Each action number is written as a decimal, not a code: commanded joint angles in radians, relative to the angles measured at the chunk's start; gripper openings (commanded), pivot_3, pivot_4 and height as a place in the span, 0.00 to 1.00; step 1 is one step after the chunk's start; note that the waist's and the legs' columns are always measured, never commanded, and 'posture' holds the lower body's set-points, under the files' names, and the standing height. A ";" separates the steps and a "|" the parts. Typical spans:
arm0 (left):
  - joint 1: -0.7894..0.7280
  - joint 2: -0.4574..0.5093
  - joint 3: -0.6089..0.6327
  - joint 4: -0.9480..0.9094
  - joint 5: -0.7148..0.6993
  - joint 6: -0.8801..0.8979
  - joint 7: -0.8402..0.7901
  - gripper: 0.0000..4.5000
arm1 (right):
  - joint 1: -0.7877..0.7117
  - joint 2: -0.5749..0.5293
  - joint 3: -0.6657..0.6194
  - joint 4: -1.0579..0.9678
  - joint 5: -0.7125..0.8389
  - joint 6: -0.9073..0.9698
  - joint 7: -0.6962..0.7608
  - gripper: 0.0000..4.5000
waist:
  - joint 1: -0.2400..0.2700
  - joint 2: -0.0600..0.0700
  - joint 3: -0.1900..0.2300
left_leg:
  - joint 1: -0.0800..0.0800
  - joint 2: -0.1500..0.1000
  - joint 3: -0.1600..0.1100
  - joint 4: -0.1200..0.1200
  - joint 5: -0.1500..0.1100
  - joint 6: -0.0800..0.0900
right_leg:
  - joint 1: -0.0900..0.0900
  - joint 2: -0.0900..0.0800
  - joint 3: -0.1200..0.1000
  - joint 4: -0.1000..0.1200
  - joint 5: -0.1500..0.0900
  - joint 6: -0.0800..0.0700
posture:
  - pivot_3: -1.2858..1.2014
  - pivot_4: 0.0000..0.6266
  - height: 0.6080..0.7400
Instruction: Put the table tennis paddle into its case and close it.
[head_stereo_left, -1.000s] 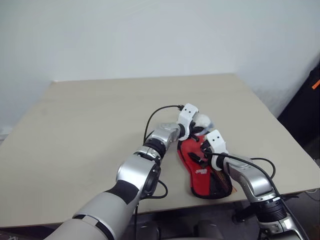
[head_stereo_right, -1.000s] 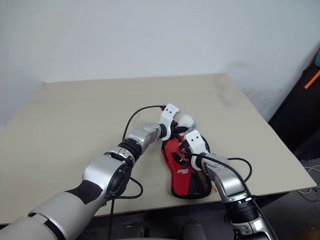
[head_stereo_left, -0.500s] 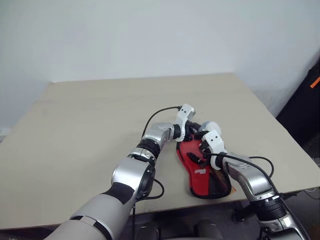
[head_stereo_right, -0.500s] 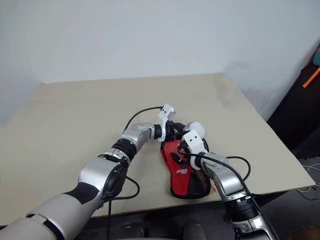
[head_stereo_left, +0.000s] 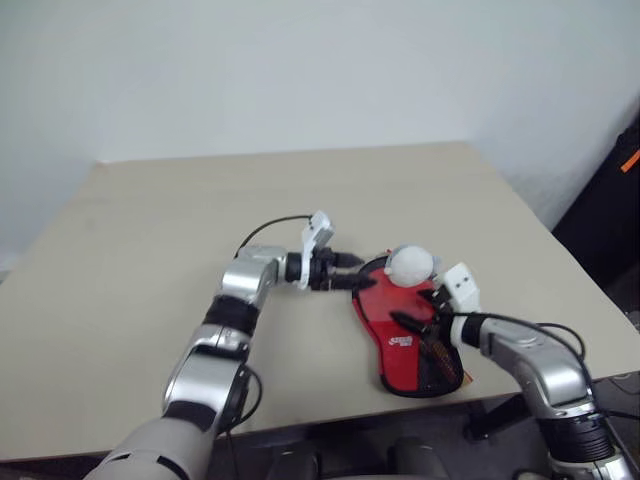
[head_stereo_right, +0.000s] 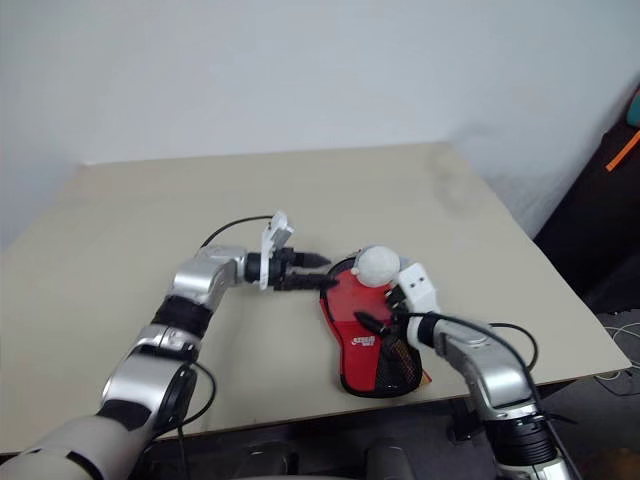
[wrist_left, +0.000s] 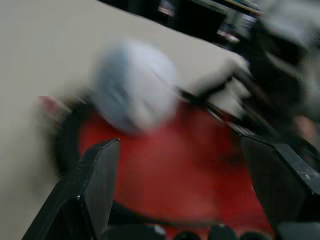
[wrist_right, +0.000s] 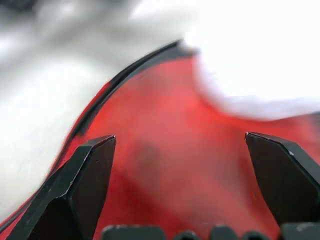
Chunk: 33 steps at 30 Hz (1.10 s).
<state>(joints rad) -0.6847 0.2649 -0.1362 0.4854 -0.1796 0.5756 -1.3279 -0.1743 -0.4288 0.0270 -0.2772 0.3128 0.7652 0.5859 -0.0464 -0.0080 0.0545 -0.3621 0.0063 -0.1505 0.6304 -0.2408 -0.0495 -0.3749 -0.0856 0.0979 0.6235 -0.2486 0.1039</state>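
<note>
I see case (head_stereo_left: 405, 335) flat on table (head_stereo_left: 150, 300), near front right edge, red panel up, mesh end toward me. White ball (head_stereo_left: 409, 264) sits on its far rounded end. Paddle: cannot tell where it is. Left gripper (head_stereo_left: 352, 277) fingers spread wide, holding nothing, tips just beside case's far left rim. Right gripper (head_stereo_left: 413, 312) also wide open, empty, poised over case middle.

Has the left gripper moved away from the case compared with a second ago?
Yes. The left gripper has pulled back to the robot's left, off the case, and now sits beside its left edge with fingers open.
</note>
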 joint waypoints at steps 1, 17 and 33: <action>0.027 -0.024 -0.046 -0.164 -0.042 0.057 0.030 0.89 | -0.051 0.000 -0.031 0.004 0.018 -0.034 -0.002 1.00 | 0.001 -0.001 0.001 | 0.000 0.000 0.000 0.001 0.000 0.000 | 0.000 0.000 0.000 0.000 0.000 0.000 | 0.52 0.00 1.00; 0.093 -0.103 -0.187 -0.144 -0.001 -0.005 0.181 0.89 | -0.252 0.076 0.040 0.315 -0.103 -0.117 -0.120 1.00 | -0.005 0.004 0.004 | 0.000 0.000 0.002 0.000 0.000 0.000 | -0.001 0.000 0.001 -0.001 0.000 0.000 | 0.52 0.00 1.00; 0.087 -0.115 -0.199 -0.017 0.045 -0.136 0.282 0.89 | -0.303 0.187 -0.032 0.409 -0.059 -0.113 -0.138 1.00 | -0.004 0.005 0.004 | 0.001 0.000 0.001 0.001 0.000 0.000 | 0.001 0.000 0.001 0.000 0.000 0.000 | 0.52 0.00 1.00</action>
<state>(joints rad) -0.5991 0.1440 -0.3295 0.4421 -0.1557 0.4305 -1.0620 -0.4365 -0.2467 0.0411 0.1492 0.2191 0.6692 0.4570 -0.0504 -0.0031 0.0582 -0.3612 0.0063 -0.1495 0.6311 -0.2407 -0.0495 -0.3743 -0.0855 0.0986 0.6233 -0.2485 0.1039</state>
